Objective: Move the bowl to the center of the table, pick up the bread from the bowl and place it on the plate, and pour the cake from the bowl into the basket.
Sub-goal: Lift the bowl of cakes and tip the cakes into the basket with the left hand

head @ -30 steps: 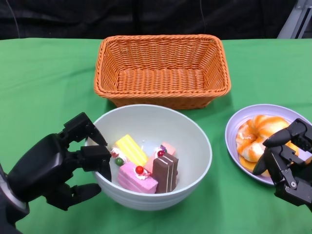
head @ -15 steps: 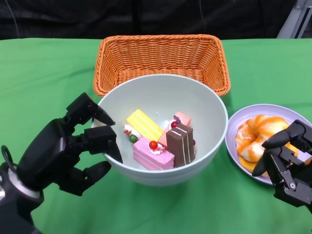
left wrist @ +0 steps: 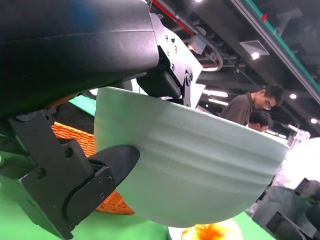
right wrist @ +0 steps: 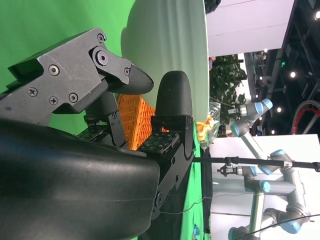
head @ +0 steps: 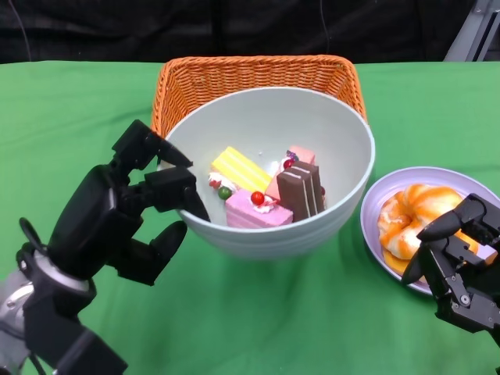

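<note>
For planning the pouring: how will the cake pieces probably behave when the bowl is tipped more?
The cake pieces lie loose against the smooth bowl, so they will probably slide out together. Blocky shapes suggest tumbling, not rolling. The left hand grips only one rim side, so shifting weight may twist it.

A smooth, matt bowl (head: 312,141) is showing faint ridges outside; the basket (head: 234,74) is looking woven, the tablecloth (head: 70,117) soft cloth.

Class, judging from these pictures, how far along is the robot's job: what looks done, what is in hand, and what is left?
Done: the bread lies on the plate, beside the right hand, which holds nothing. In hand: the left hand grips the bowl by its rim, lifted off the table in front of the basket. Left: the cake pieces sit in the bowl, not yet poured.
</note>
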`<state>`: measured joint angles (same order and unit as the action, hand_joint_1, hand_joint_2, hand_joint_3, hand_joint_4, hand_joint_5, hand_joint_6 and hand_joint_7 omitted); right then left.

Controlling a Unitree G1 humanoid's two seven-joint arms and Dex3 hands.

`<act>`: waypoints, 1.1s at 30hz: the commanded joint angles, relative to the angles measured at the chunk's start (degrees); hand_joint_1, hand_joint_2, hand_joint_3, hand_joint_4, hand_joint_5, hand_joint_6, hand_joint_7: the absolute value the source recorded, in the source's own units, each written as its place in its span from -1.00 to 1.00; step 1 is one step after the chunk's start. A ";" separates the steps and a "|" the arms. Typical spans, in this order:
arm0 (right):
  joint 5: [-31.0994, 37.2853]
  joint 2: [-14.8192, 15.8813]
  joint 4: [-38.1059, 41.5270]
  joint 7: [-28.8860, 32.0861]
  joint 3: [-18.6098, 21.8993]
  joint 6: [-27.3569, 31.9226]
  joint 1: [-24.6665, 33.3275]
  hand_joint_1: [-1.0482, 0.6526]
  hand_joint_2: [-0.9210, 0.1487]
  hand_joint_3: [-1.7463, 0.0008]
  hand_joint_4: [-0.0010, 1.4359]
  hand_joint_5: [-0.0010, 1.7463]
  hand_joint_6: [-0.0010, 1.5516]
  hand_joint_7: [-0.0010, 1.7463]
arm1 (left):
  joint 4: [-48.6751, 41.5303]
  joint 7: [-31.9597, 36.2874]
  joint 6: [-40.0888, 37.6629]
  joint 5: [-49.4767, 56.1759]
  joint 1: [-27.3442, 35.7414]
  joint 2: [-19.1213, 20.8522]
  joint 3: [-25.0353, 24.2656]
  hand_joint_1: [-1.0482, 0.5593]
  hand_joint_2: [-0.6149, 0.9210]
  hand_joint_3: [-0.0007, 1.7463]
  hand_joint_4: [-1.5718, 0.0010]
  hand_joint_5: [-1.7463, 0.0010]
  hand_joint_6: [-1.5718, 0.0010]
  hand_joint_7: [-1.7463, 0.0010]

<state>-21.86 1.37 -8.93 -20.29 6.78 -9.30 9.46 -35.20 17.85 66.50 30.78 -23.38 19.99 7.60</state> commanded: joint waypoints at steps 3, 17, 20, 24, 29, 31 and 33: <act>0.35 0.19 0.58 0.15 0.00 -1.00 -0.28 0.10 -0.34 -0.13 0.03 0.84 -0.21 0.48 | 0.14 0.22 -1.02 -2.39 -2.85 -2.25 -1.09 0.22 0.02 0.97 -0.29 -1.00 -0.15 -0.75; 0.56 0.25 1.88 -0.29 -0.19 -2.14 -0.38 0.11 -0.36 -0.13 -0.01 0.86 -0.23 0.48 | -7.08 2.96 -1.92 -2.44 -6.93 -7.75 -1.96 0.20 0.13 0.83 -0.24 -0.97 -0.10 -0.70; 0.93 0.08 1.72 0.33 -0.27 -1.95 -0.18 0.10 -0.32 -0.13 0.02 0.84 -0.20 0.47 | -8.95 3.85 -2.89 -2.11 -7.92 -9.25 -2.10 0.11 0.18 0.76 -0.23 -0.96 -0.09 -0.66; 1.20 0.16 2.15 0.12 -0.27 -2.36 -0.13 0.09 -0.32 -0.13 0.02 0.84 -0.21 0.47 | -12.01 3.78 -3.01 -3.40 -9.94 -11.33 -2.00 0.04 0.23 0.70 -0.19 -1.00 -0.05 -0.69; 1.14 0.02 2.29 0.28 -0.30 -2.37 -0.21 0.10 -0.33 -0.13 0.03 0.84 -0.21 0.48 | -14.90 3.10 -3.10 -5.12 -12.37 -13.14 -1.98 0.05 0.30 0.61 -0.17 -1.00 -0.01 -0.73; 1.13 0.03 2.32 0.30 -0.32 -2.40 -0.21 0.10 -0.32 -0.14 0.04 0.84 -0.21 0.48 | -15.27 3.09 -2.90 -5.22 -12.55 -13.14 -1.97 0.05 0.31 0.60 -0.17 -1.00 0.00 -0.73; 1.07 0.00 2.15 0.46 -0.36 -2.11 -0.12 0.10 -0.32 -0.14 0.04 0.84 -0.21 0.48 | -15.92 2.36 -3.61 -6.57 -13.37 -14.24 -1.90 0.05 0.32 0.59 -0.17 -1.00 0.00 -0.73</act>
<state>-20.78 1.22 -7.08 -20.24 6.05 -11.16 9.46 -50.67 19.87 62.80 26.28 -35.19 6.23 6.36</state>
